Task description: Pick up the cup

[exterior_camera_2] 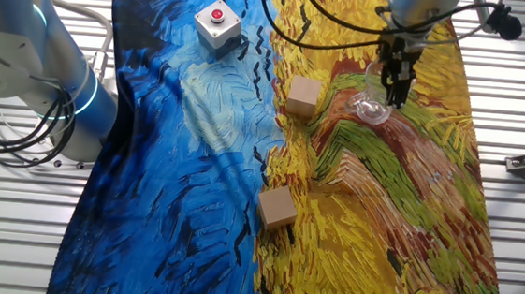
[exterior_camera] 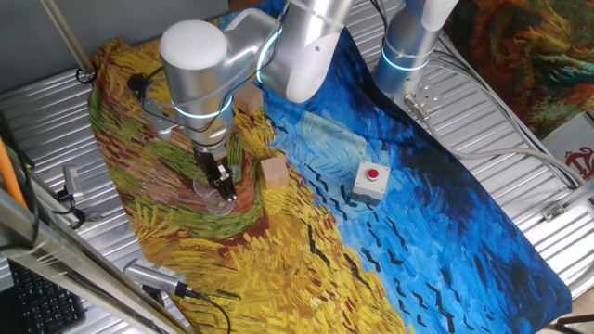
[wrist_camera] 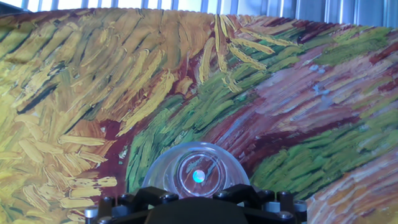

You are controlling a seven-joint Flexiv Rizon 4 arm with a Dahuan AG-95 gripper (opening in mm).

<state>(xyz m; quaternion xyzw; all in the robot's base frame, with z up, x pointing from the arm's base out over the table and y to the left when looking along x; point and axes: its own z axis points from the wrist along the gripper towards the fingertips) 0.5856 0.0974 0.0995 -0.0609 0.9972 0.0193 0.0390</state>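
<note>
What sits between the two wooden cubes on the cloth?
Nothing: between the near cube and the far cube, only bare painted cloth, clearest in the other fixed view.

This looks like a robotics lab or test bench, not a home. The surface (exterior_camera: 520, 139) is made of ribbed aluminium profile, draped with a painted-print cloth (exterior_camera: 306, 250) in blue and yellow. A silver robot arm (exterior_camera: 200, 65) with glowing blue joint rings stands over it, cables (exterior_camera_2: 0, 136) trailing from its base. Well apart from the hand (exterior_camera: 221, 186), a grey box with a red push button (exterior_camera: 370, 179) sits on the cloth. A keyboard (exterior_camera: 37, 301) lies at the edge, beyond the cloth.
</note>
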